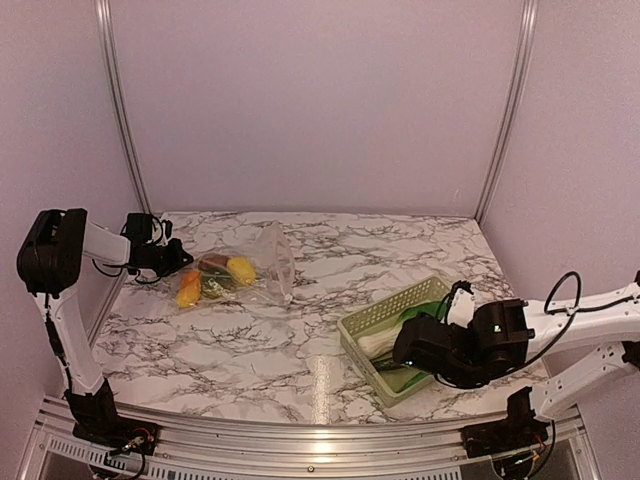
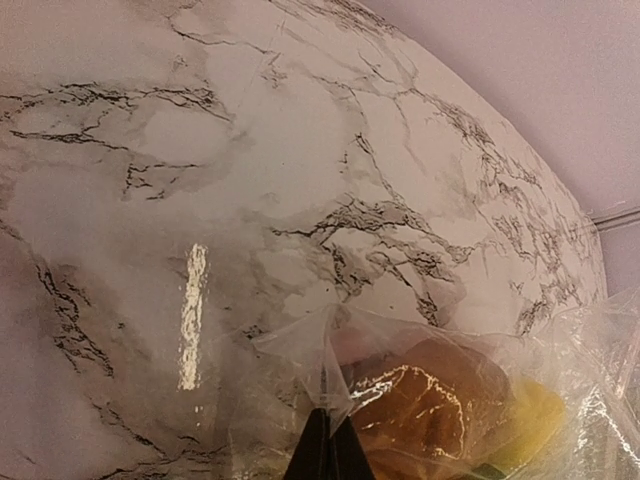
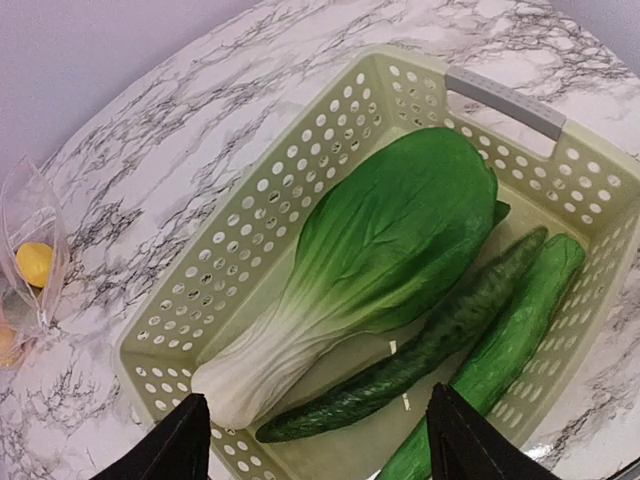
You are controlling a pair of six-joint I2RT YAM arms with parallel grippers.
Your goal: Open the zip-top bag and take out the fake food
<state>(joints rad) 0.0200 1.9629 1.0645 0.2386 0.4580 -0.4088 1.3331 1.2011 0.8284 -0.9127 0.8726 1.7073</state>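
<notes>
The zip-top bag (image 1: 268,262) lies at the table's left with its mouth toward the middle. Inside it are a lemon (image 1: 241,267), an orange-yellow fruit (image 1: 188,290) and a brown potato (image 1: 213,262). My left gripper (image 1: 180,262) is shut on a pinched corner of the bag (image 2: 330,345), its tips (image 2: 328,425) meeting at the film, with the potato (image 2: 430,400) just behind. My right gripper (image 3: 316,400) hangs open over the basket (image 3: 250,230), nothing between its fingers. Below it lie a bok choy (image 3: 380,240), a dark cucumber (image 3: 440,340) and a lighter green vegetable (image 3: 520,320).
The pale green lattice basket (image 1: 372,316) stands at the right front of the marble table, a grey handle (image 3: 505,100) on its far rim. The right arm (image 1: 480,345) reaches over it from the right. Walls close in the back and sides.
</notes>
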